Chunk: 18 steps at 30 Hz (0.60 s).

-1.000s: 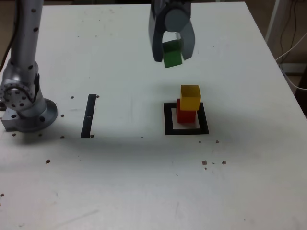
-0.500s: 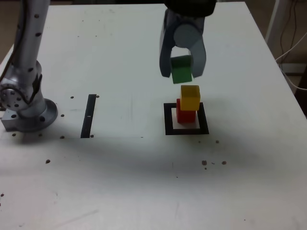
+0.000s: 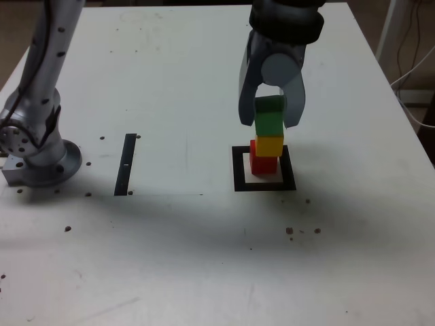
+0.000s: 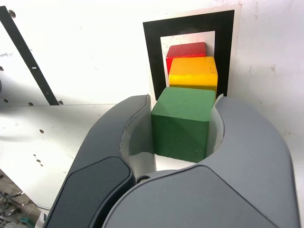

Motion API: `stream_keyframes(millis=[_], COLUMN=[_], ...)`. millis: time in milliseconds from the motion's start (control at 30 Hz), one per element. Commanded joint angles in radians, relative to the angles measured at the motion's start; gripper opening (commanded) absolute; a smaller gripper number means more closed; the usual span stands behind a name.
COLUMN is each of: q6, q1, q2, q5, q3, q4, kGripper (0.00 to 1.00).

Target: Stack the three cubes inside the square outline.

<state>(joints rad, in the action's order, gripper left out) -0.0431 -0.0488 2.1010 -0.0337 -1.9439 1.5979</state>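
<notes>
The pincer (image 3: 271, 115) is clamped on the green cube (image 3: 270, 117) — both grey jaws press its sides in the wrist view. In the exterior view the green cube sits directly above the yellow cube (image 3: 270, 145), seemingly touching its top, though contact cannot be confirmed. The yellow cube rests on the red cube (image 3: 261, 161), shifted a little toward the exterior view's right. The red cube stands inside the square outline (image 3: 264, 185) on the white bench (image 3: 190, 258). A straight black strip (image 3: 126, 164) lies well apart — toward the exterior view's left, near the arm's base (image 3: 41, 159).
</notes>
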Motion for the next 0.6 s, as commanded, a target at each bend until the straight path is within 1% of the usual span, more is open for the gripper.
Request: stream_keyframes(millis=[0,67,167,200,267,367,567], q6=[0.002,0.001,0.001,0.001,0.000,-0.001,-0.001], q1=[-0.001,0.001,0.006,0.007,0.010,0.012,0.016], q2=[0.007,0.009,0.010,0.010,0.009,0.007,0.002], q5=[0.003,0.005,0.007,0.007,0.009,0.009,0.010], q3=[-0.007,-0.003,0.006,0.009,0.015,0.023,0.033], q4=[0.007,0.006,0.005,0.005,0.005,0.006,0.005], kGripper=[0.34,0.49,0.77,0.84,0.93,0.97,0.99])
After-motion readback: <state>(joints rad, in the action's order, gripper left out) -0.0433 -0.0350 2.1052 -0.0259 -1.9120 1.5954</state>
